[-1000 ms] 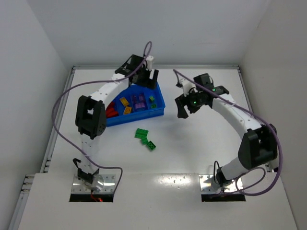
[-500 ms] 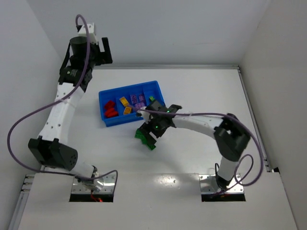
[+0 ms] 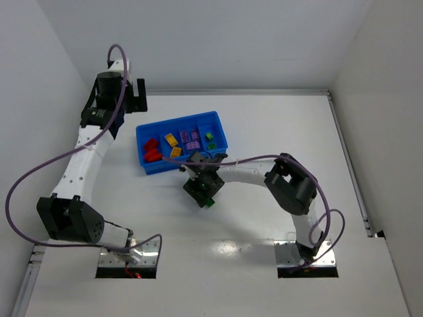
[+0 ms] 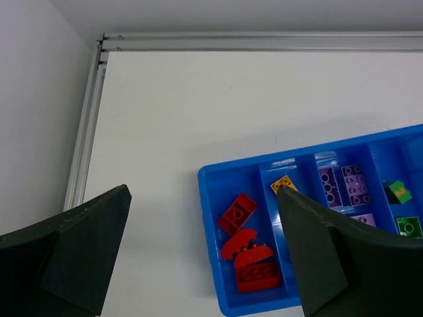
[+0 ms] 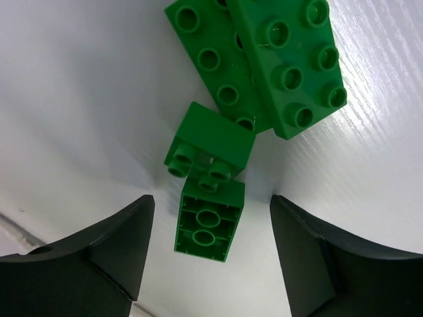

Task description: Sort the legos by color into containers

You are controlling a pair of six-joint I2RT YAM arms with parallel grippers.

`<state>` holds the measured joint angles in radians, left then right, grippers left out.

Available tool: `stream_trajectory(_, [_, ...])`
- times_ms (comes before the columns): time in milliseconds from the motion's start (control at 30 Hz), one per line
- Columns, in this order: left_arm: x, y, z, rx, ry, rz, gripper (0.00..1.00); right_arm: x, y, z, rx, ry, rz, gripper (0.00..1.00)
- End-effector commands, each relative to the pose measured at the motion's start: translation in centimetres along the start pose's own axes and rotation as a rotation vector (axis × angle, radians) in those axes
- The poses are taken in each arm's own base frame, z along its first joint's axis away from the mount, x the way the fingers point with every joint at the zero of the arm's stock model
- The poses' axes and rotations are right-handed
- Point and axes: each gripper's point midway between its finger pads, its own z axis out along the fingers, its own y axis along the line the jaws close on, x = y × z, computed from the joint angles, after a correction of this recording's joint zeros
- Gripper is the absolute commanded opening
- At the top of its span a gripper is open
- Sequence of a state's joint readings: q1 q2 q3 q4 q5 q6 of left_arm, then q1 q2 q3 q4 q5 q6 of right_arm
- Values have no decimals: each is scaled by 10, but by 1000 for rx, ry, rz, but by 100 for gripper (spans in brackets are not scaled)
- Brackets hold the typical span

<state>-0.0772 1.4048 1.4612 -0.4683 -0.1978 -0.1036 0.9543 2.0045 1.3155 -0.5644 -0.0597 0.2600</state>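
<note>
Shown only at right wrist: green bricks (image 5: 264, 59) on surface (image 5: 86, 99) between spread, empty right gripper (image 5: 208, 218); at left wrist, wide-open left gripper (image 4: 203, 190) facing blue tray (image 4: 210, 218)

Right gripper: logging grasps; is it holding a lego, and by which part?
Nothing is held; the right gripper stands open astride a small green lego.

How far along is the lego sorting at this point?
Done: red bricks, yellow bricks, purple bricks and two green bricks lie in separate compartments of the blue tray. In hand: the right gripper hangs open over a small green brick on the table. Remaining: that loose green cluster. The left gripper is open, empty.
</note>
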Motion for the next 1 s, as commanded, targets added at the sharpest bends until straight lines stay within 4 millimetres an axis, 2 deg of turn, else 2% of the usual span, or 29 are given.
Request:
stream_trajectory(0, [-12,10,-10,-8,-48,13,100,-10,6,2,13,-25,5,71])
stream_trajectory(33, [-10,10,-11,-8,-45,14,100,-7,3,7,24,-13,-3,70])
stream_trajectory(100, [-6,15,-10,-18,-35,22,100,-3,11,11,20,0,-21,64])
stream_trajectory(167, [-4,20,-12,-28,-34,27,100,-3,12,11,29,-1,-30,55])
stream_trajectory(200, [-4,18,-12,-19,-34,28,100,0,12,14,31,8,-30,41])
stream_trajectory(233, [-4,18,-12,-19,-34,28,100,0,12,14,31,8,-30,32])
stream_trajectory(267, [0,22,-10,-27,-24,26,100,-4,14,9,36,-7,-50,23])
stream_trajectory(300, [-2,22,-13,-28,-33,24,100,-7,15,3,35,-16,-51,9])
stream_trajectory(333, [2,21,-12,-5,-24,22,100,-13,17,-5,33,-25,-51,3])
stream_trajectory(367, [4,18,-14,12,-23,22,100,-28,18,-27,41,-60,-61,0])
stream_trajectory(467, [5,7,-15,89,-30,19,100,-54,7,-68,97,-183,-100,0])
stream_trajectory(500, [8,3,-16,110,-16,21,100,-58,1,-75,113,-202,-101,0])
stream_trajectory(533, [16,-5,-18,161,16,23,100,-68,-5,-85,128,-240,-109,0])
stream_trajectory(567, [15,-9,-22,191,22,38,100,-79,-13,-94,150,-283,-112,0])
stream_trajectory(600, [15,-13,-25,219,27,58,100,-91,-30,-106,199,-325,-97,0])
stream_trajectory(633, [22,-17,-28,251,55,68,100,-103,-39,-123,221,-379,-113,0])
stream_trajectory(667, [29,-28,-31,316,74,65,100,-120,-47,-138,242,-431,-110,0])
stream_trajectory(700, [33,-33,-31,345,81,73,100,-135,-67,-151,277,-482,-86,0])
stream_trajectory(733, [37,-38,-32,376,89,71,100,-153,-76,-171,296,-544,-90,0])
stream_trajectory(767, [42,-50,-37,454,101,76,100,-160,-85,-166,298,-537,-88,1])
stream_trajectory(800, [49,-54,-37,479,115,73,100,-167,-95,-166,308,-543,-72,1])
stream_trajectory(833, [49,-57,-39,495,117,63,100,-183,-112,-178,319,-581,-52,3])
stream_trajectory(867, [55,-61,-33,507,142,47,100,-184,-120,-157,299,-538,-43,3])
stream_trajectory(900, [55,-64,-35,515,145,42,100,-192,-137,-165,302,-547,-17,4])
stream_trajectory(967, [61,-65,-31,515,163,40,100,-198,-146,-156,252,-537,-6,6])
